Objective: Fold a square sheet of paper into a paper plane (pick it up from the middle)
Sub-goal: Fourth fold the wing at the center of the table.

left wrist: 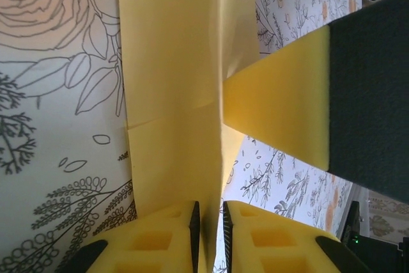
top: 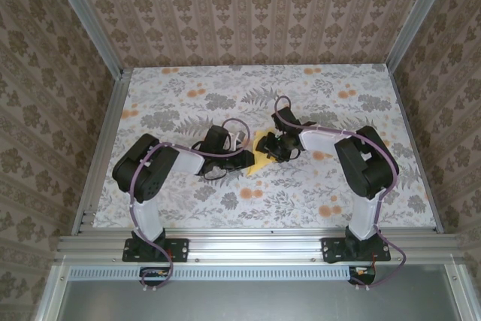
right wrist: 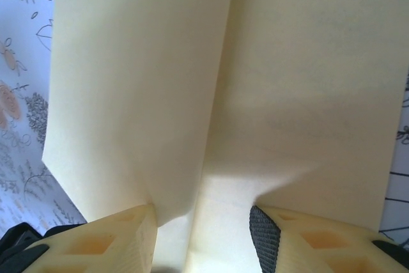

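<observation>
Left gripper [left wrist: 210, 217], nearest in its wrist view, has its jaws nearly closed, not yet pinching a raised fold of the yellow paper [left wrist: 169, 62]. Right gripper [right wrist: 201, 213] stands with jaws apart, straddling the paper's centre crease and touching it. Seen from above, the paper lies at the middle of the table [top: 301, 193], between both grippers.

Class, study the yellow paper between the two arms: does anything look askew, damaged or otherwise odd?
No tear or spill. The thin pale-yellow paper sheet carries a slanted cross-crease halfway up in the left wrist view, and its left edge steps outward there, so the folded layers look slightly misaligned.
</observation>
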You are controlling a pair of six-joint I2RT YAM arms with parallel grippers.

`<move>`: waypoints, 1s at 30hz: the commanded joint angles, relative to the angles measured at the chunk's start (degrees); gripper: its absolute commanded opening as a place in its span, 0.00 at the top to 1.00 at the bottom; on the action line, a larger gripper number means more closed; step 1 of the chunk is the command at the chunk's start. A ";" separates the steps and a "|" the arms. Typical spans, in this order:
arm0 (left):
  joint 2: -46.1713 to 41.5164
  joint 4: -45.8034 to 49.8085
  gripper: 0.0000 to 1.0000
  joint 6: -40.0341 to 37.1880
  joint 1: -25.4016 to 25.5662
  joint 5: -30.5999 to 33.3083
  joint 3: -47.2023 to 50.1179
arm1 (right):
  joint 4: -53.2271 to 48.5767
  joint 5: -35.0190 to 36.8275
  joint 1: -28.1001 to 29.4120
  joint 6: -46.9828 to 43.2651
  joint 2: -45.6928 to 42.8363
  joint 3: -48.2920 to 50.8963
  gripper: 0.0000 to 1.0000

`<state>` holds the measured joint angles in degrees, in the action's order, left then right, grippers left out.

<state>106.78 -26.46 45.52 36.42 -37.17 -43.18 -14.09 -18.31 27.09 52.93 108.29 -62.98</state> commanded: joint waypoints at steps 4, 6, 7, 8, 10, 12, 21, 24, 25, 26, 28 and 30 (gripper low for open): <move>-2.82 1.11 0.71 0.29 -1.26 0.70 1.28 | -15.96 11.60 0.64 2.72 6.23 0.03 0.51; -4.67 1.91 0.68 0.02 -1.52 1.24 2.25 | -16.41 12.00 0.76 3.69 6.78 -0.43 0.51; -5.60 2.20 0.67 0.01 -1.70 1.64 2.87 | -17.08 12.12 0.90 4.14 7.18 -0.60 0.50; -6.48 2.04 0.66 -0.04 -1.79 1.94 3.50 | -18.01 12.31 1.01 4.76 7.41 -0.66 0.50; -7.69 2.02 0.66 0.15 -2.05 2.87 4.86 | -17.99 12.58 1.21 6.16 7.76 -0.50 0.50; -8.72 1.49 0.66 0.43 -2.15 3.60 5.95 | -18.15 12.90 1.55 7.07 8.23 -0.82 0.50; -7.60 -7.09 0.74 3.30 -2.15 1.70 7.41 | -20.26 15.12 2.18 9.81 8.68 -1.62 0.51; -7.20 -9.92 0.77 4.30 -2.14 0.96 7.50 | -20.58 15.14 2.18 10.20 9.17 -1.77 0.51; -7.28 -10.38 0.77 4.32 -2.15 0.96 7.57 | -20.64 15.14 2.18 10.21 9.52 -1.87 0.51; -7.28 -10.61 0.78 4.36 -2.17 0.96 7.64 | -20.93 15.05 2.19 10.28 9.73 -2.07 0.50; -7.16 -10.26 0.78 3.93 -1.98 0.85 7.33 | -21.52 15.21 2.18 10.36 10.36 -2.35 0.49; -6.75 -10.35 0.78 3.91 -1.82 0.69 7.06 | -21.99 15.30 2.18 10.53 10.79 -2.48 0.49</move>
<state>99.26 -34.52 48.93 34.46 -35.00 -35.99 -23.64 -11.03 29.67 62.02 111.66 -69.82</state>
